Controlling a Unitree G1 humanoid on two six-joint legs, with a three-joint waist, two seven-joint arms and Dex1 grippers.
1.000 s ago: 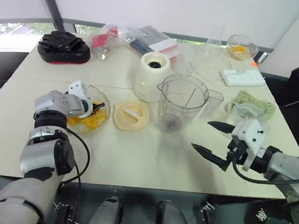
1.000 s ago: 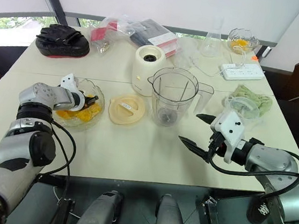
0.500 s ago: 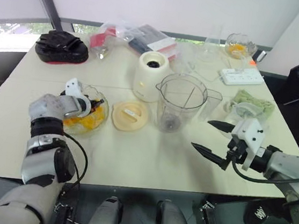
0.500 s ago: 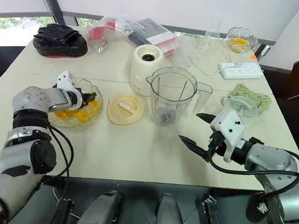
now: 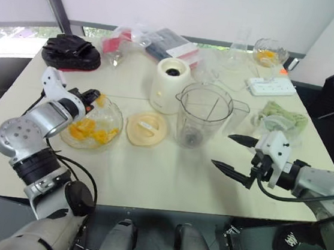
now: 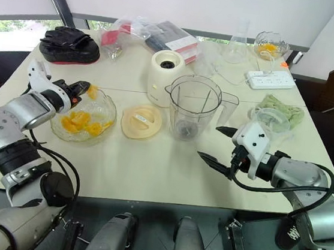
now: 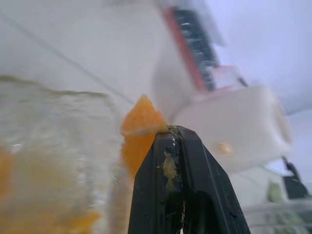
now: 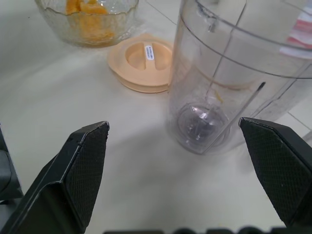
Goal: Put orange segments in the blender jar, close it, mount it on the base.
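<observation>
Silver-grey jointed arms, black cables looping off both, white wrist housings, black pointed fingers on the left gripper (image 6: 84, 86) and right gripper (image 5: 231, 153).

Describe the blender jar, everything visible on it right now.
The blender jar is a tall clear plastic pitcher with vertical ribs, a pour spout, a side handle and a blade hub at the bottom. It stands upright and open on the table, with nothing visible inside. The base is just behind it. The lid lies flat on the table beside it, apart. Nothing grips it: the right end effector hangs open beside it, apart from it.
</observation>
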